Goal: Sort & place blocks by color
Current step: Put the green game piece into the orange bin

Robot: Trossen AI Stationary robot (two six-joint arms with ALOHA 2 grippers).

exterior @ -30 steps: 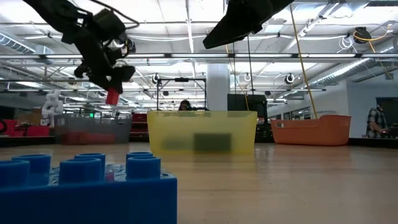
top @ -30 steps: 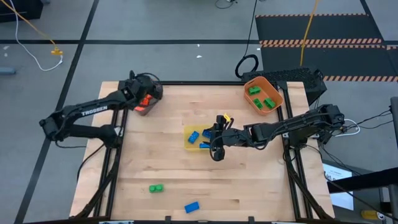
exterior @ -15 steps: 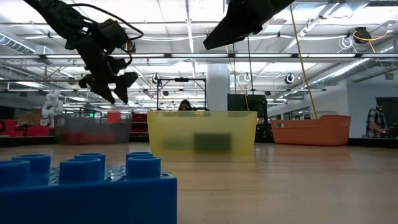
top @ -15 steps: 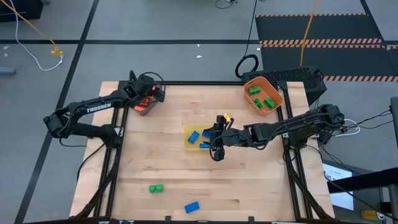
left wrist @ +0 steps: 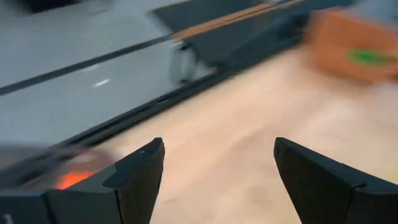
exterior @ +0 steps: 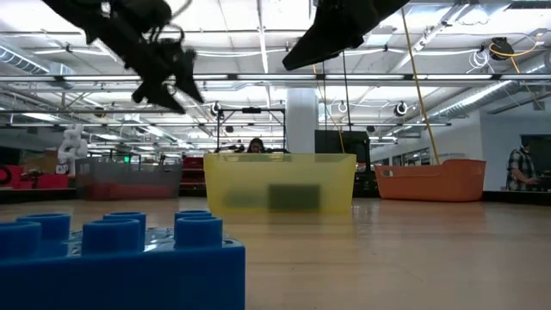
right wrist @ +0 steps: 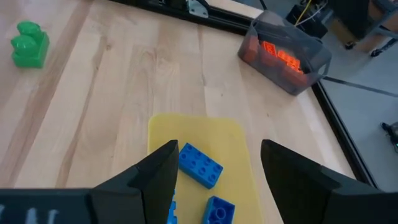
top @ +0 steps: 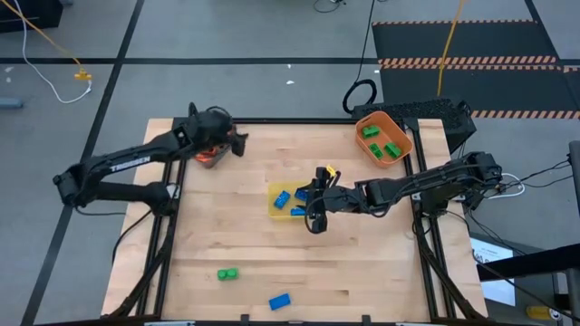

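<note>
My left gripper hangs open and empty in the air beside the grey bin, which has orange blocks inside. My right gripper is open and empty above the yellow bin, where blue blocks lie flat. Green blocks lie in the orange bin. A green block and a blue block rest loose on the table near its near edge; that blue block fills the low view's foreground.
The grey bin stands at the far left corner, the orange bin at the far right corner and the yellow bin mid-table. Bare wood stretches across the near half. Dark frame rails run along the table's sides.
My left gripper held an orange block above the grey bin, opened and let it drop into the bin. It then rose and swung toward the table's right, away from the bin. My right arm kept still.
</note>
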